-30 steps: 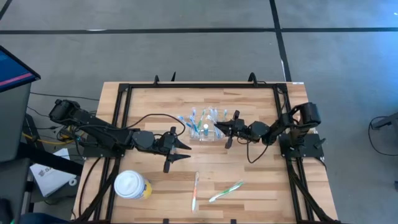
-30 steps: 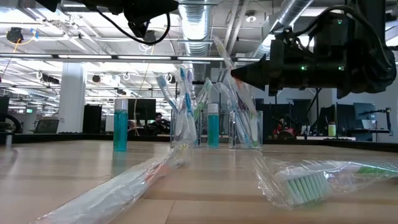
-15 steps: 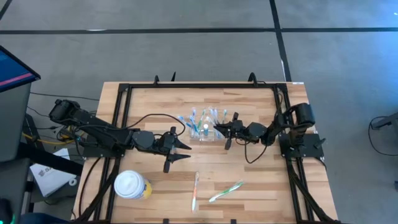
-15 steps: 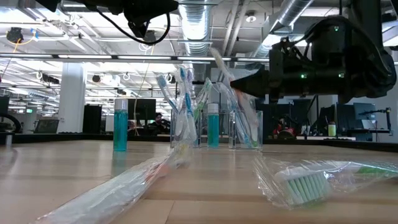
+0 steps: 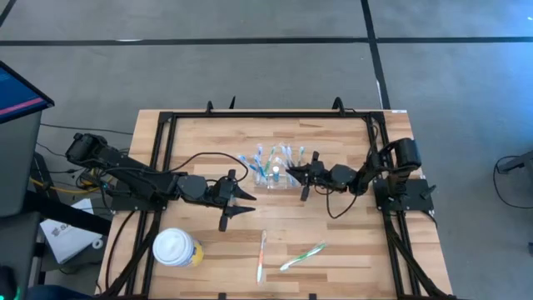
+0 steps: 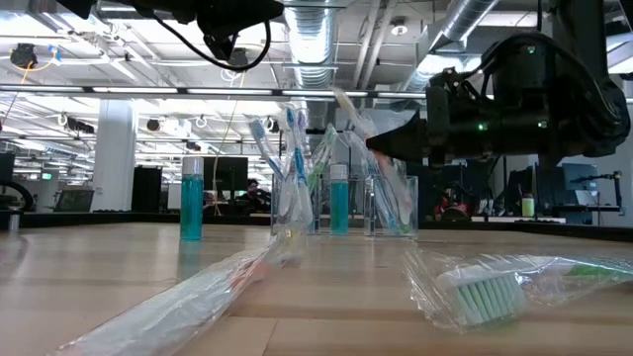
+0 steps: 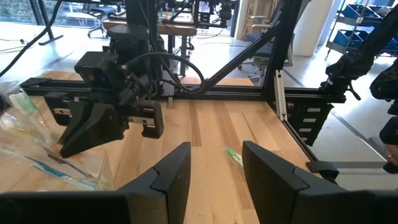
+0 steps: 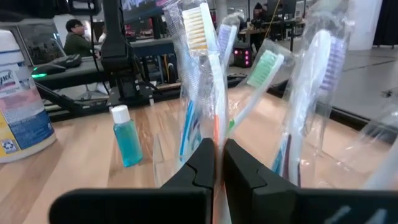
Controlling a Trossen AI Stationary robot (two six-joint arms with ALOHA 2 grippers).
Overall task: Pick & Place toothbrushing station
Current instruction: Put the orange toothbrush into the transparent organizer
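Note:
The toothbrushing station (image 5: 271,178) is a clear plastic holder at the table's middle, and several wrapped toothbrushes stand in it, heads up. It also shows in the low view (image 6: 392,206) and the right wrist view (image 8: 163,163). My right gripper (image 5: 291,172) reaches in level from the table's right and is shut on a wrapped orange-handled toothbrush (image 8: 200,37) at the holder's right end. My left gripper (image 5: 248,202) hangs open, left of and nearer than the holder, with nothing between its fingers (image 7: 214,167). My right gripper pinches the toothbrush's orange handle (image 8: 216,132) with its wrapper between the two fingers, well below the bristle head. The fingers come level from the table's right and lie across the handle. The brush stands nearly upright, head up (image 6: 343,97); the fingers hide its lower end.
A yellow tub of Lysol wipes with a white lid (image 5: 176,247) stands at the near left. Two wrapped toothbrushes (image 5: 261,255) (image 5: 302,256) lie near the front edge. Small teal bottles (image 6: 191,204) (image 6: 338,200) stand by the holder. A black frame (image 5: 158,167) rims the table.
My right gripper has sunk a little toward the holder, still shut on the toothbrush, and the brush has gone down with it among the others. The left arm has kept still.

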